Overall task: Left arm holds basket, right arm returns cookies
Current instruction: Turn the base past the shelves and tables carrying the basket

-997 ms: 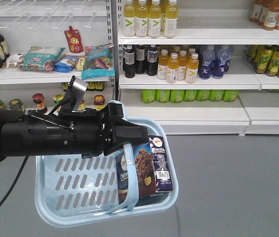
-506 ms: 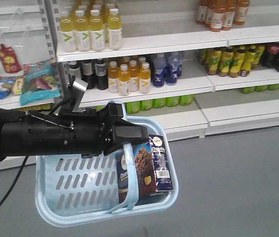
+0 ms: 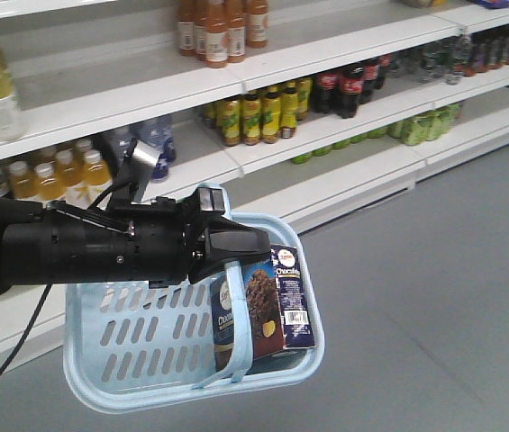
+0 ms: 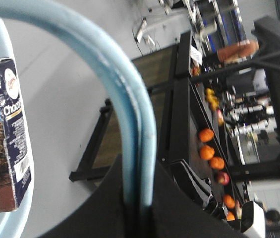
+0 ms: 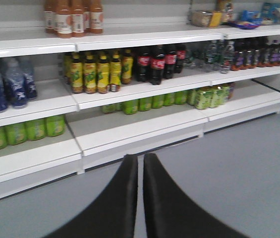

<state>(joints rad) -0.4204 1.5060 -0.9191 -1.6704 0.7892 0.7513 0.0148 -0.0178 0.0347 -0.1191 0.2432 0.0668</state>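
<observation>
My left arm [image 3: 83, 252], thick and black with a silver tab, reaches in from the left in the front view. Its gripper [image 3: 240, 245] is shut on the pale blue strap handle [image 3: 232, 297] of the light blue basket [image 3: 110, 378], which hangs in the air. The handle also shows clamped between the jaws in the left wrist view [image 4: 135, 148]. The navy cookies box [image 3: 263, 310] stands upright in the basket's right end; its edge shows in the left wrist view [image 4: 6, 139]. My right gripper [image 5: 140, 157] is shut and empty, pointing ahead at the shelves.
White store shelves [image 3: 263, 63] run behind with orange, yellow, dark and green drink bottles [image 3: 259, 112]. The right wrist view shows the same shelves [image 5: 140, 126] and grey floor [image 5: 239, 168]. A black rack with oranges [image 4: 206, 136] shows in the left wrist view.
The background shelves have slid left and tilted across the front view, so the base has turned or moved. The left arm, basket and cookies box keep the same pose relative to the camera.
</observation>
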